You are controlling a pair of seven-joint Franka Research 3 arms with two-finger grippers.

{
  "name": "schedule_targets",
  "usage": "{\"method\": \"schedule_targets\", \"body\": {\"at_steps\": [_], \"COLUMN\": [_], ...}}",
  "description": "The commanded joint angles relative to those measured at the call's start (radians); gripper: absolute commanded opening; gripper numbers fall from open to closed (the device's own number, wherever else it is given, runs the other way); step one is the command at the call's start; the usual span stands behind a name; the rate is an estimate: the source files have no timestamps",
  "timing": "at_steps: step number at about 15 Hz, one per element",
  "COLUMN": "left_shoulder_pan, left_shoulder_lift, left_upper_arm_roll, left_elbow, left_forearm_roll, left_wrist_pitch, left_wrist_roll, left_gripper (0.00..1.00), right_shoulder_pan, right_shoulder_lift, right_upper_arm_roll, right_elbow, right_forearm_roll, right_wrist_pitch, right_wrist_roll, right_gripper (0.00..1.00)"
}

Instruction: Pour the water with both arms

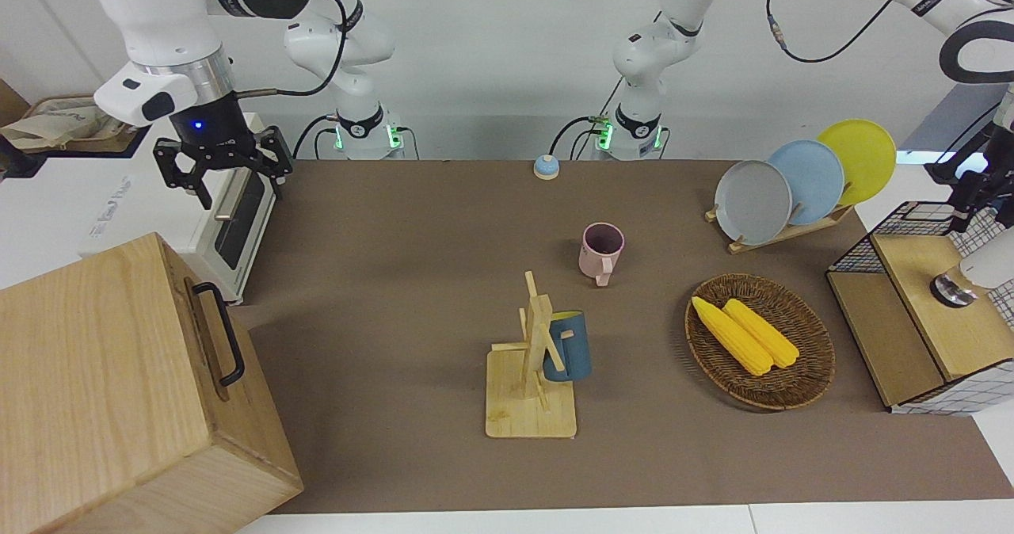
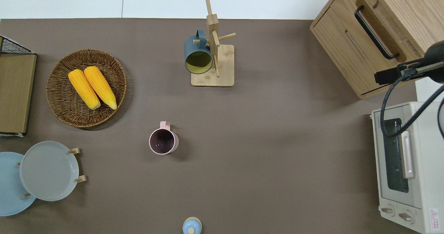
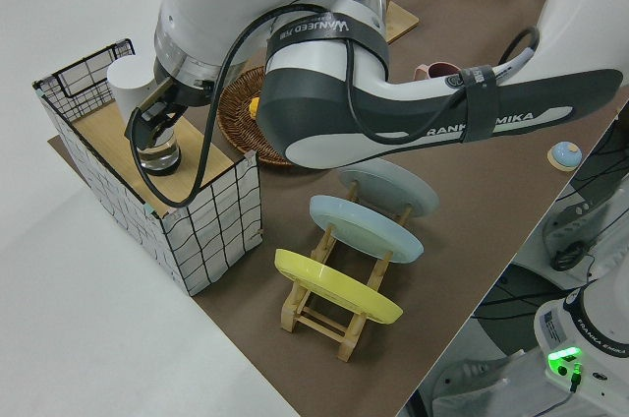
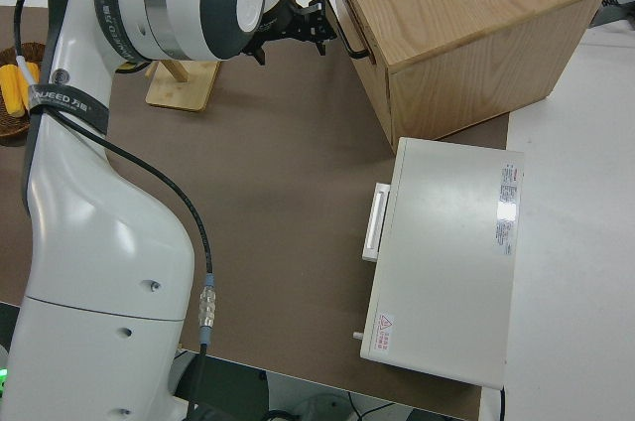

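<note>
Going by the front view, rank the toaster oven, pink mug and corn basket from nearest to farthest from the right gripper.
From the right gripper:
1. Toaster oven, just below it, at the right arm's end.
2. Pink mug, mid-table.
3. Corn basket, toward the left arm's end.

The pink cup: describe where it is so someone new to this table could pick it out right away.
Start at the brown table mat and find the wooden mug stand near its edge farthest from the robots. The pink cup stands upright by itself on the bare mat, nearer to the robots than that stand. The blue mug hangs tilted on the stand; the pink one is pale, dark inside and on the mat.
</note>
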Motion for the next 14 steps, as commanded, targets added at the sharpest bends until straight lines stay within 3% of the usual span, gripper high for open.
{"method": "schedule_targets", "body": {"at_steps": [1,5,9,14], "left_shoulder_pan": [-0.007,-0.021,-0.054,-0.053], "left_shoulder_lift": [-0.04,-0.089,-0.126,-0.148], "left_upper_arm_roll": [-0.006,-0.034,-0.104,-0.25], "left_elbow": [0.04,0.04,0.039,0.036], "left_forearm_roll": [0.077,0.139,0.219,0.219], "left_wrist_pitch": [-0.179,-0.32,-0.443,-0.517], "left_wrist_roll": [-0.07,-0.162,-0.274,-0.364], "left_gripper": [1.0,1.0,1.0,1.0], "right_shoulder_pan": [-0.004,-0.004,-0.004,-0.004], "right_shoulder_lift": [-0.017,-0.017,-0.017,-0.017], "right_upper_arm_roll": [0.005,0.005,0.005,0.005], "right_elbow": [-0.018,-0.018,-0.018,-0.018], "right_forearm_roll": [-0.001,-0.001,-0.001,-0.001], "right_wrist_pitch": [-0.001,-0.001,-0.001,-0.001], "right_wrist_roll": [-0.019,-0.02,-0.019,-0.019], "right_gripper": [0.99,0.99,0.99,0.99]}}
